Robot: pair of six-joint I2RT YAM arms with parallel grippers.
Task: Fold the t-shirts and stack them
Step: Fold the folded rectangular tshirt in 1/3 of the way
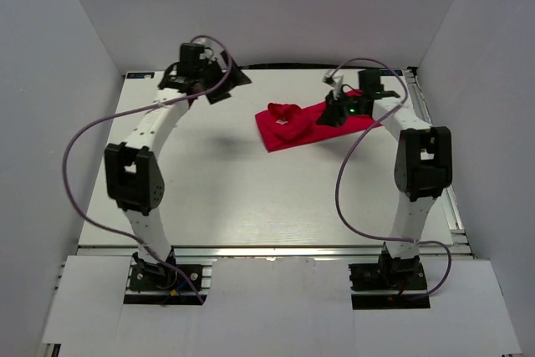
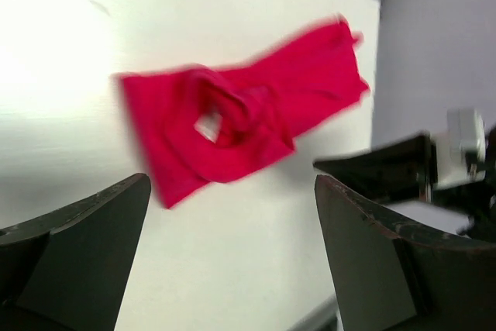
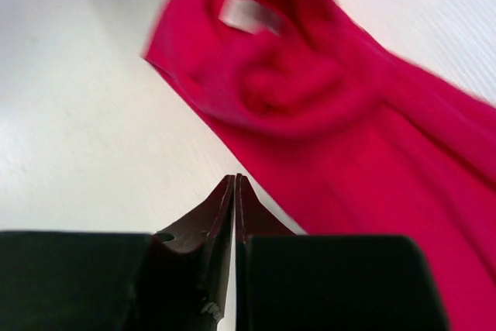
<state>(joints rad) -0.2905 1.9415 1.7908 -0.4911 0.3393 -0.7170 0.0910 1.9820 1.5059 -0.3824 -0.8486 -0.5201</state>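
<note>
Red t-shirt [image 1: 288, 131] lies bunched on the surface [image 1: 209, 198], far right side. Left arm [image 1: 159, 127]: jaws wide open, empty, clear of cloth. Right arm [image 1: 399, 125]: jaws closed, empty, beside the shirt's edge.

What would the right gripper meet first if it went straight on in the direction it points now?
Most likely the red t-shirt: the shut right gripper points at its near edge. Depth is unclear, so it might touch the white table just before the cloth.

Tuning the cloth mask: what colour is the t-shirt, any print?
The t-shirt is plain bright red, no print visible; clearest in the left wrist view.
</note>
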